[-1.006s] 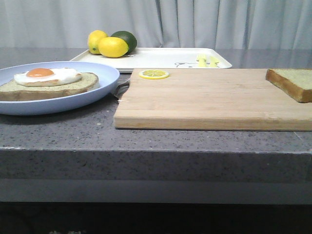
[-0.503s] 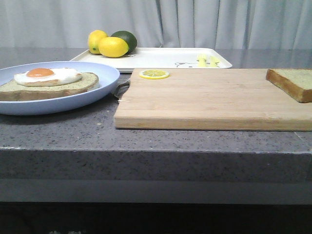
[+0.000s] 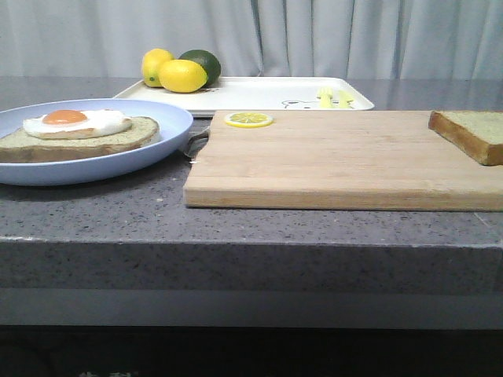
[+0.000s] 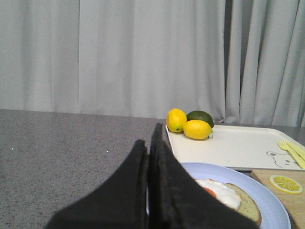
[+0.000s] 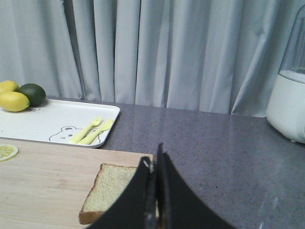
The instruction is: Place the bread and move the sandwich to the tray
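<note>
The loose bread (image 3: 470, 133) lies flat on the right end of the cutting board (image 3: 338, 161), nothing touching it. Over on the blue plate (image 3: 161, 149), another slice (image 3: 78, 141) carries the fried egg (image 3: 75, 122). Behind both sits the white tray (image 3: 259, 94), with two lemons (image 3: 182, 76) and a lime (image 3: 203, 63) at its left end. The left tool (image 4: 153, 143) is pressed together, empty, off to the left of the plate; the right tool (image 5: 157, 164) is likewise closed, off to the right of the bread, all over the grey counter (image 3: 236, 228).

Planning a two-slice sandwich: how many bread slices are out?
2. One slice lies on the blue plate under the egg; the other sits at the cutting board's right end. None seems hidden.
</note>
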Controlling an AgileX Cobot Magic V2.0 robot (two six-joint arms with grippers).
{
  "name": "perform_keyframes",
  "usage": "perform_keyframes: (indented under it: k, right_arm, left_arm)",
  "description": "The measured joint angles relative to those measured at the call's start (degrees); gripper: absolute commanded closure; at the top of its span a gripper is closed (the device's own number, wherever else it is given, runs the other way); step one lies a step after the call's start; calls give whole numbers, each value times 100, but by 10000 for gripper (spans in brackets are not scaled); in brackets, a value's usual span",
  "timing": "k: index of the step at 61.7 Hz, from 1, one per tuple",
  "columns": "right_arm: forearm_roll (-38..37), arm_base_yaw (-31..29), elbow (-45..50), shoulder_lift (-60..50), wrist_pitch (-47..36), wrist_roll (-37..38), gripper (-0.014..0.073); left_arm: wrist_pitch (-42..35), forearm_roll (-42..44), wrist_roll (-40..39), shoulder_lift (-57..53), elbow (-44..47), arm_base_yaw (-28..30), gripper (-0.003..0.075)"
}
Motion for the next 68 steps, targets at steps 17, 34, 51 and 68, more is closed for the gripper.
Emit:
perform_keyframes:
  k: [17,34,51,68]
  right_arm:
    - [-116,0,-1200,1410,1297,0,712]
    - [-126,0,-1238,2423,1627,0,712]
    - [-126,0,-1238,3001,1784,0,629]
    - [-126,0,-1238,3358,1813,0,30]
  left_arm:
    - [1661,0,0,1483,-1453,0,738]
    - [1830,-11,0,2424,-1502,0,738]
    - [1830,-47,0,3074,-1502,0,720]
    - [1830,140,0,3267,-1502,0,315]
